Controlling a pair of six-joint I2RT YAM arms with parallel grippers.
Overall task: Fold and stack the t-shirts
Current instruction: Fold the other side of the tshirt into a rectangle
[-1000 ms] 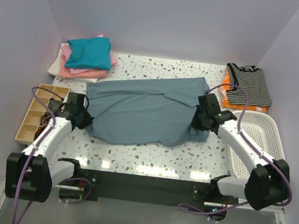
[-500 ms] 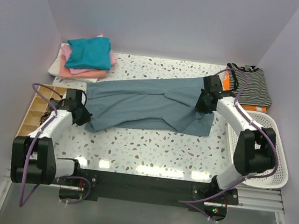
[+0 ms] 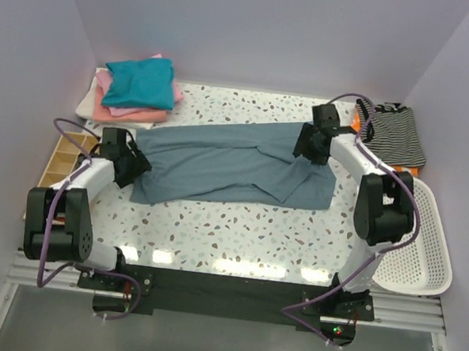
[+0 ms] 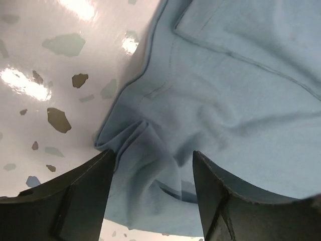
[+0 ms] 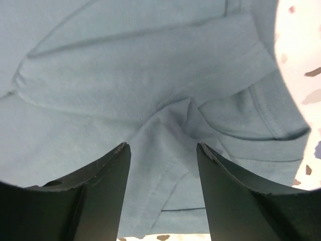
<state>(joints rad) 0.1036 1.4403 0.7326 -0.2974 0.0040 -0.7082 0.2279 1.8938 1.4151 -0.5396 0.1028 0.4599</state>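
Observation:
The slate-blue t-shirt (image 3: 236, 163) lies across the middle of the table as a long, narrow folded band. My left gripper (image 3: 132, 169) hovers over its left end, jaws open. In the left wrist view a bunched fold of the blue cloth (image 4: 150, 145) sits loose between the spread fingers of the left gripper (image 4: 153, 163). My right gripper (image 3: 309, 145) is open over the shirt's right end. The right wrist view has the hem and sleeve seam (image 5: 165, 125) lying slack under the right gripper (image 5: 161, 150). Folded teal (image 3: 140, 78), pink (image 3: 123, 112) and white (image 3: 87, 104) t-shirts are stacked at the back left.
A striped garment (image 3: 396, 135) lies on an orange one (image 3: 358, 147) at the back right. A white mesh basket (image 3: 419, 247) stands along the right edge. A wooden compartment tray (image 3: 60, 156) sits at the left edge. Lilac walls enclose the table.
Both grippers carried the shirt's near edge toward the back, folding it into a narrower band. Then both opened and let go of the cloth.

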